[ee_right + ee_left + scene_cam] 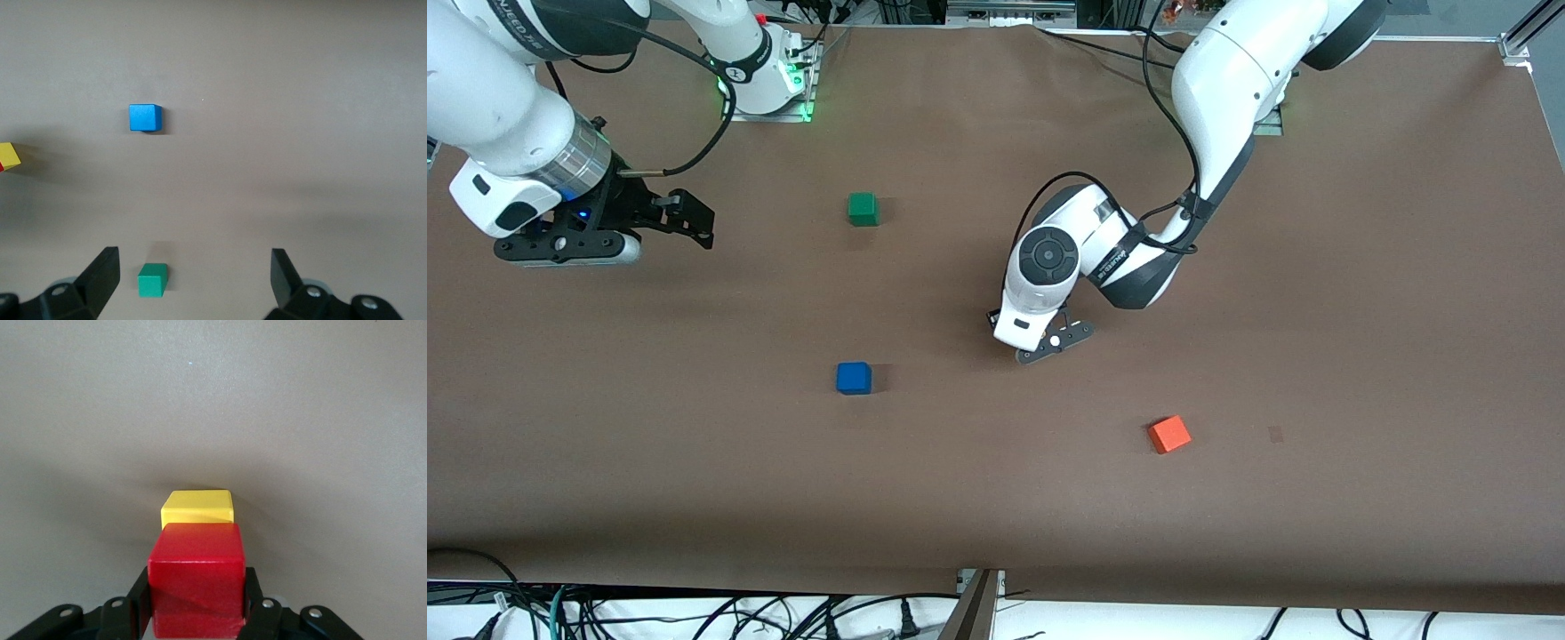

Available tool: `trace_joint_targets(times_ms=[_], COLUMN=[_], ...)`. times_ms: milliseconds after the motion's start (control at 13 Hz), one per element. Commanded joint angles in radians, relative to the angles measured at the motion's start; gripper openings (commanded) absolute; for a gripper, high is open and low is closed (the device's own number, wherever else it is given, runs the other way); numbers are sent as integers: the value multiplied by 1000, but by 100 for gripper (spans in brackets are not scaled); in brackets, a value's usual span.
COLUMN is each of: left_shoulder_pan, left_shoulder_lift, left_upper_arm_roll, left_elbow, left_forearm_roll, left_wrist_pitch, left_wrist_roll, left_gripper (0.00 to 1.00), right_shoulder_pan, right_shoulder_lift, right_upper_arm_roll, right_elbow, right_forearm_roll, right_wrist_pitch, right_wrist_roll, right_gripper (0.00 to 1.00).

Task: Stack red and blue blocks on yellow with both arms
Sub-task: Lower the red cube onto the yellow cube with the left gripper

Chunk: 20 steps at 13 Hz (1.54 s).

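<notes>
My left gripper (195, 590) is shut on the red cube (195, 567), one finger (139, 603) on each side. The yellow cube (198, 506) sits on the table just under and past the red one; I cannot tell if they touch. In the front view the left gripper (1049, 345) is low over the table's middle, and its hand hides both cubes. The blue cube (854, 378) lies alone toward the right arm's end, also in the right wrist view (145, 117). My right gripper (689, 218) waits open and empty above the table (193, 273).
A green cube (863, 209) lies farther from the front camera than the blue one and shows between the right gripper's fingers (153, 279). An orange cube (1168, 435) lies nearer the front camera, toward the left arm's end. The brown table (1316, 311) is flat.
</notes>
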Motion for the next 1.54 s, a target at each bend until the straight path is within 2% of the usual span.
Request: trace_joint_targets(times_ms=[0,308,1077,1154,1231,1385,1462], left_shoulder_pan=[-24,-24,-22,-22,-22,-19,-19], left_shoulder_lift=[19,18,16,16,16,16,14], left_upper_arm_roll=[18,17,17,17,15,15,15], left_elbow=[32,26,28,28,29,29,29], left_forearm_roll=[31,71,71,71,66,66,65], left_wrist_pitch=[-9,-9,-11,-11,-11,-12,-12], left_wrist_roll=[-15,-15,-14,-14,-20,-20,-18], left_gripper=[39,41,43,49,68,100,100], right_shoulder_pan=[-7,-10,-7,-7,-7,-7,-6], right_shoulder_lift=[10,11,11,11,11,11,11], right_upper_arm_roll=[2,2,2,2,4,4,4], right_elbow=[23,23,23,25,23,25,25], right_forearm_roll=[-2,-2,-8,-8,-11,-10,-10], right_wrist_pitch=[-7,-7,-4,-4,-4,4,7], right_wrist_roll=[-11,-11,-9,-9,-9,-9,-9], right_gripper=[100,100,100,100,100,100,100])
